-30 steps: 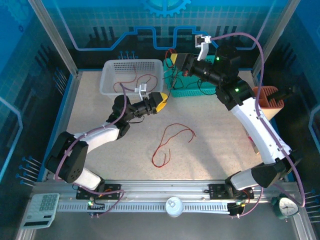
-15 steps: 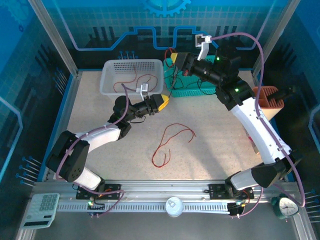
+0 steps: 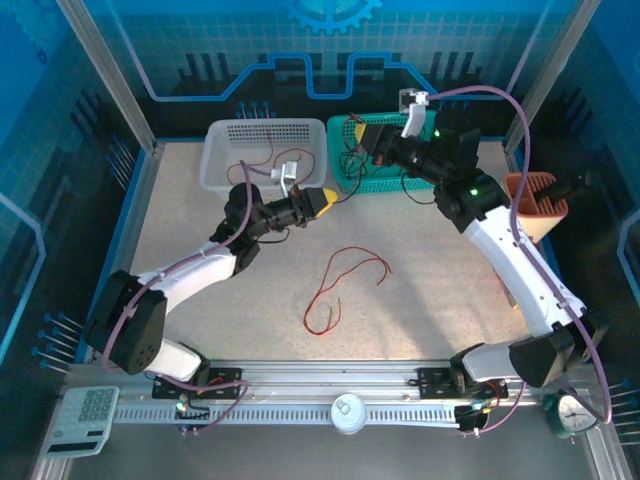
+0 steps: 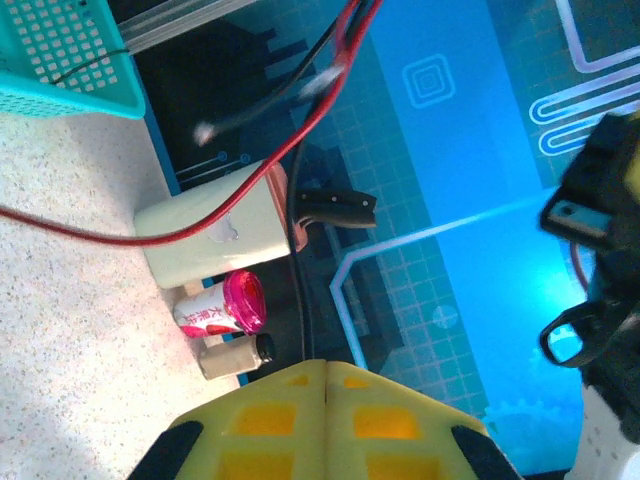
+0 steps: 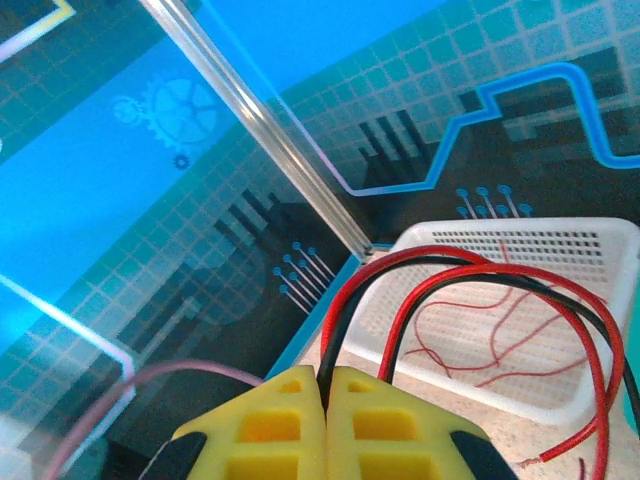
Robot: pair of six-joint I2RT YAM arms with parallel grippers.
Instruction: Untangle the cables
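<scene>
- Here's the left gripper [image 3: 322, 199], clamped right down with its yellow fingers pressed together; in its wrist view a thin black cable [image 4: 297, 260] runs straight into the seam, so I'd call that one pinched
- A thin red cable [image 4: 130, 241] sweeps across in front of it and curves away over the speckled beige worktop [image 3: 430, 300]; whether the grip has caught it too, I cannot tell
- Over to the right gripper [image 5: 322, 375], fully closed as well, with the looping red and black cables [image 5: 440, 258] springing out from between its fingers
- It sits above the teal perforated plastic basket [image 3: 400, 190], the left one just in front of the white perforated plastic basket [image 3: 265, 128], and the strands are strung across the gap between them
- Two separate pinch points, both off the surface: my read is that this lets the loops hang free and gives each arm something to pull against
- One loose red strand [image 3: 310, 300] lies alone mid-worktop (looks sorted already), and a few thin red wires [image 5: 480, 335] sit in the white basket
- With crossings at the right gripper, I'd judge the job partway; easing the arms apart looks like the next call, gently, since thin wire can cinch into a knot
</scene>
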